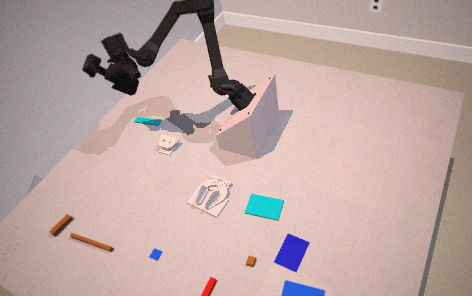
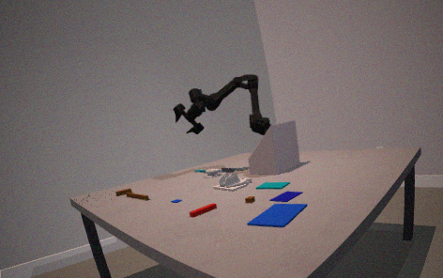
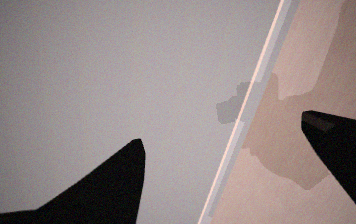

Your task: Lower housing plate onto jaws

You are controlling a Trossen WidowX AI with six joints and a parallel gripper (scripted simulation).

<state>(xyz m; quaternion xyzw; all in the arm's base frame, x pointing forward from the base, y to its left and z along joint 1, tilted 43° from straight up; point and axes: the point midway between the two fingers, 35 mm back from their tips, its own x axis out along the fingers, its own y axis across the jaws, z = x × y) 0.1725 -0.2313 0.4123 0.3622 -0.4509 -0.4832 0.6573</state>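
"Checking the gripper [image 1: 106,75] [image 2: 184,126] [image 3: 220,133] 1st: what's it got?"

"Nothing, AFAICT. Fingers nearly full open, bare gap btwn 'em, up in the air by the table's [image 1: 375,150] [image 2: 352,178] [image 3: 285,200] left edge as the top view has it. Wrist view looks down past that edge, so no workpiece in sight there."

"Where's the housing plate?"

"Prob. the small white piece [image 1: 169,141] [image 2: 213,173], twd the left edge, nearer the far-left corner than the big one. Two dark spots on top, likely holes for the stubs, hence my guess. Looks propped a bit off the tabletop, maybe so fingers can get a grip; can't tell on what."

"And the jaws?"

"On the larger white base [image 1: 212,211] [image 2: 231,188], about mid-table, well in from every edge. Two long grey shapes side by side, prob. the jaws on their pins, set there as a pair so one plate can cap both."

"So we're at the start?"

"Looks it: plate's apart from the base. Next, I'd say, come in over the plate, pinch its sides, lift level, carry it twd mid-table, line up holes & stubs, lower straight. Risk: a tilt could jam it or knock a jaw. Then open & back off."
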